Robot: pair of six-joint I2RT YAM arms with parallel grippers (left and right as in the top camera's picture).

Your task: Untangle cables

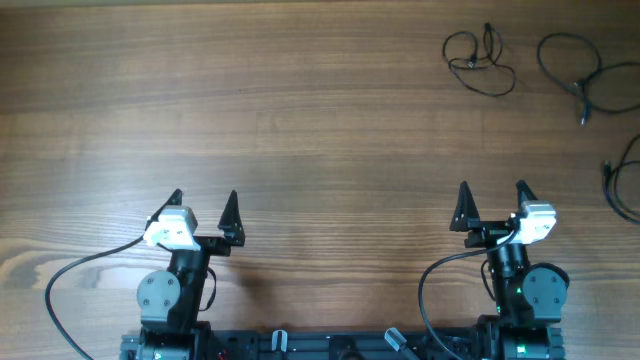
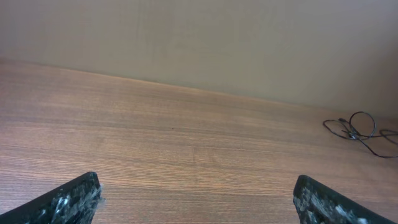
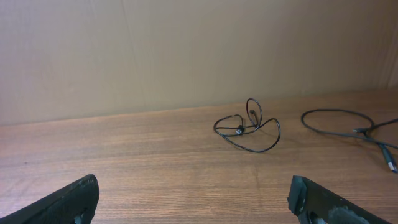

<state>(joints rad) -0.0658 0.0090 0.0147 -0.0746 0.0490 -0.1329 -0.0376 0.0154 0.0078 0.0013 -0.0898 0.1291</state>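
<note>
Three thin black cables lie apart at the table's far right. A small looped cable (image 1: 480,62) lies nearest the middle; it also shows in the right wrist view (image 3: 247,129) and the left wrist view (image 2: 354,128). A larger loop (image 1: 588,72) lies right of it, seen also in the right wrist view (image 3: 348,127). A third cable (image 1: 622,180) runs off the right edge. My left gripper (image 1: 203,205) is open and empty at the near left. My right gripper (image 1: 492,199) is open and empty at the near right, well short of the cables.
The wooden table (image 1: 300,120) fills the view. A plain beige wall (image 3: 186,50) stands behind its far edge. The arms' bases and their thick black wires (image 1: 60,280) sit at the near edge.
</note>
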